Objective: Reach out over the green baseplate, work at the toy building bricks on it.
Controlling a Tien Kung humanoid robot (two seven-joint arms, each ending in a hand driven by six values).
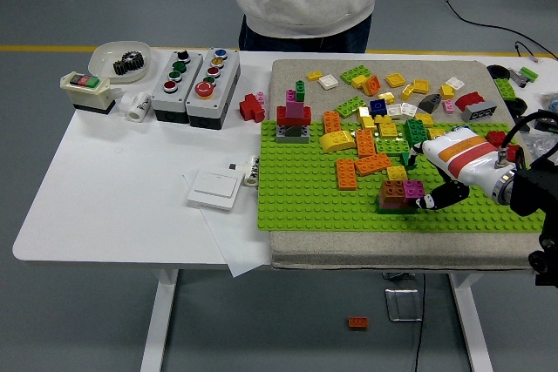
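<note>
The green baseplate (305, 193) lies on a grey mat at the table's right, with many loose bricks on its far half and beyond. Near its front edge stands a small brick stack (399, 192): brown and magenta bricks on a green one, with a yellow brick (397, 172) just behind. My right hand (420, 182), white with an orange stripe, reaches in from the right. Its black thumb sits at the magenta brick's right side and the fingers curl just behind the stack. A red, grey and magenta tower (295, 119) stands at the plate's far left.
A person in a grey top stands at the far side, hands out of view. Left of the plate lie a white switch plate (214, 189), a paper sheet, a red brick (252, 108), two button boxes (196, 78) and a bowl with a gear (122, 60).
</note>
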